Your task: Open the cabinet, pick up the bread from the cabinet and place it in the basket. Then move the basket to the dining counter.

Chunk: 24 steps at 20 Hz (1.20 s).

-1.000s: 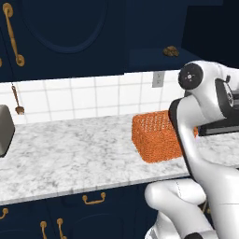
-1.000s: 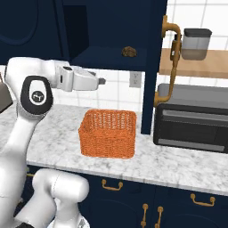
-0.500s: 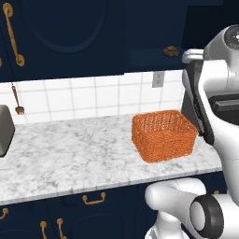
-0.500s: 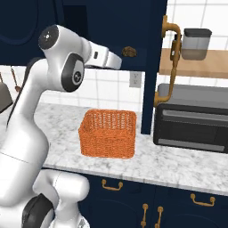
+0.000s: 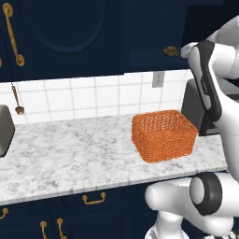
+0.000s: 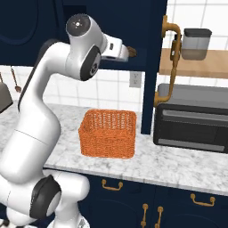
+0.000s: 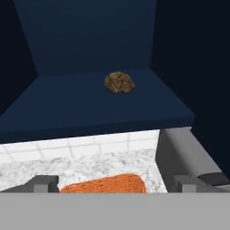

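Brown bread (image 7: 119,83) on cabinet (image 7: 103,96) shelf, pincer (image 7: 112,183) (spread wide) facing it

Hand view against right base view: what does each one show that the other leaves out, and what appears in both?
Hand view alone: the open cabinet's inside, its back wall and the full navy shelf floor, with the bread lying loose on it, gripper open below.

Right base view alone: the wooden shelf holding a grey container, the brass-handled drawers.

Both: the bread, the oven, the orange basket on the marble worktop.
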{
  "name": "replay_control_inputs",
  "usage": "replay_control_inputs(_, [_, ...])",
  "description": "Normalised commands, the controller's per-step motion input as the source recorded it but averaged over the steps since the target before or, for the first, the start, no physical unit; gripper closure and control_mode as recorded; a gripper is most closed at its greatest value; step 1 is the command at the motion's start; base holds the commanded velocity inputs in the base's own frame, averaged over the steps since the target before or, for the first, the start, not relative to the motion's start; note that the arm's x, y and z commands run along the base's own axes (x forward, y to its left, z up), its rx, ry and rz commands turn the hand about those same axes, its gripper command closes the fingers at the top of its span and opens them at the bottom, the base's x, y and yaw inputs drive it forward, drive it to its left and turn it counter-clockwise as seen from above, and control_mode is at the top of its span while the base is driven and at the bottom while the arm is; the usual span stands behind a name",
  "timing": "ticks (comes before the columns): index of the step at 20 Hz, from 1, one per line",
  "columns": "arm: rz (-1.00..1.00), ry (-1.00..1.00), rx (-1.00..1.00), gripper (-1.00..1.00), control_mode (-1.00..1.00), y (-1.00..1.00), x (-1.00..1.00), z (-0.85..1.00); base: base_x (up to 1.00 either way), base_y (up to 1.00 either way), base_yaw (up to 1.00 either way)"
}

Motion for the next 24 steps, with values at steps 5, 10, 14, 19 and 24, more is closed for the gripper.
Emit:
replay_control_inputs(5, [0.25,0.0,0.07,-1.0,-1.0,0.05,0.31,-0.08,0.0,0.0,0.0])
replay_control_inputs(10, [-0.05,-0.04,0.0,-1.0,-1.0,-0.17,0.43,-0.17,0.0,0.0,0.0])
replay_control_inputs(14, [0.0,0.0,0.0,-1.0,-1.0,-0.1,1.0,-0.25,0.0,0.0,0.0])
replay_control_inputs(19, [0.0,0.03,0.02,-1.0,-1.0,-0.12,0.88,-0.06,0.0,0.0,0.0])
replay_control_inputs(24, [0.0,0.13,0.01,-1.0,-1.0,-0.05,0.54,0.01,0.0,0.0,0.0])
